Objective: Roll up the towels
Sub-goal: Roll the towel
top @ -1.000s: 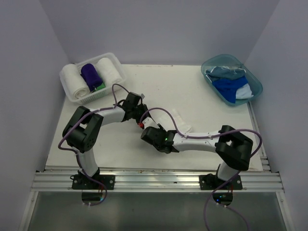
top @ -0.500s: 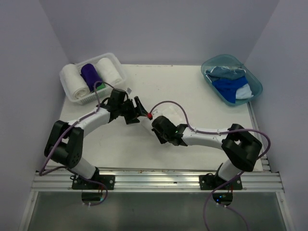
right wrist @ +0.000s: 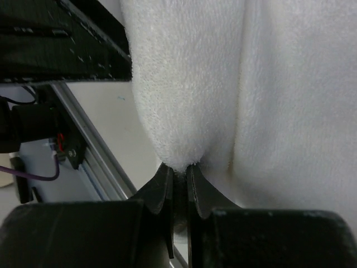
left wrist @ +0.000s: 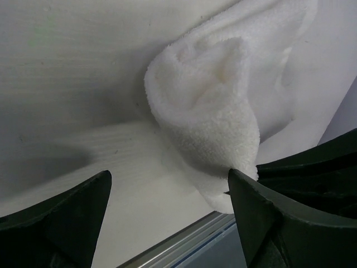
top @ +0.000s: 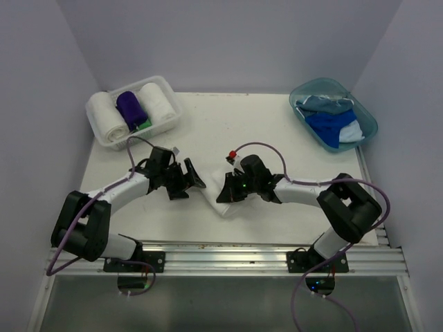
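Note:
A loose white towel (top: pixel 225 205) lies bunched on the table (top: pixel 277 149) between my two grippers. My right gripper (top: pixel 226 193) is shut on a fold of it; the right wrist view shows the jaws (right wrist: pixel 178 167) pinching the towel's (right wrist: pixel 223 84) edge. My left gripper (top: pixel 191 181) stands open just left of the cloth. In the left wrist view its fingers (left wrist: pixel 169 177) are spread wide, the towel's (left wrist: pixel 212 111) lower edge against the right finger. Rolled white (top: pixel 109 117), purple (top: pixel 131 108) and green (top: pixel 144 126) towels sit in the basket. Blue (top: pixel 331 128) and pale blue (top: pixel 324 104) towels lie in the tub.
The white lattice basket (top: pixel 166 86) stands at the back left and the teal tub (top: pixel 367 114) at the back right. An aluminium rail (top: pixel 221 259) runs along the table's near edge, close below the towel. Purple cables loop over both arms.
My left gripper opened, let go of the white towel and drew back left and nearer. My right gripper shut on the towel, which now lies nearer the front edge.

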Controlling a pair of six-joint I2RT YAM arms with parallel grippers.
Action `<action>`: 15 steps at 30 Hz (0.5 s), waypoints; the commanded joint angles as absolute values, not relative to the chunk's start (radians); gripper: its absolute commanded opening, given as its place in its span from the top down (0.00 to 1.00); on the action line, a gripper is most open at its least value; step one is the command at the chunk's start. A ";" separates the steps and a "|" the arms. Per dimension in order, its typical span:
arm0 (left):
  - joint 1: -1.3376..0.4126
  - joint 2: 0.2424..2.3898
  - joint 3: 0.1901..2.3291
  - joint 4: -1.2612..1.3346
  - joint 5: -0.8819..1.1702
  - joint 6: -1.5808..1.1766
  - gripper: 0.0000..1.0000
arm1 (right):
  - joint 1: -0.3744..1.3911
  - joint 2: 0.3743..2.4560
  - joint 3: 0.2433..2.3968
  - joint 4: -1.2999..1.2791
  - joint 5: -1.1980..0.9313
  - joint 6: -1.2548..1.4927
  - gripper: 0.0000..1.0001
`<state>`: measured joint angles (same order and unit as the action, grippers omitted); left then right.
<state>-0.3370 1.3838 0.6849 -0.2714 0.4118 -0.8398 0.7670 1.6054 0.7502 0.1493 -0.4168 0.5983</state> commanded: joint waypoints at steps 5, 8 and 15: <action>-0.416 1.471 0.692 -0.149 0.408 -0.887 0.13 | 0.710 1.661 0.698 0.325 -0.633 0.795 1.00; -0.439 1.517 0.701 -0.092 0.403 -0.910 0.19 | 0.696 1.684 0.678 0.339 -0.664 0.814 1.00; -0.472 1.577 0.701 0.076 0.446 -0.977 0.28 | 0.669 1.698 0.650 0.351 -0.710 0.822 1.00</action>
<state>-0.4610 1.5665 0.6952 -0.0765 0.4213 -0.9291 0.6693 1.6821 0.6624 0.3305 -0.6453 0.8040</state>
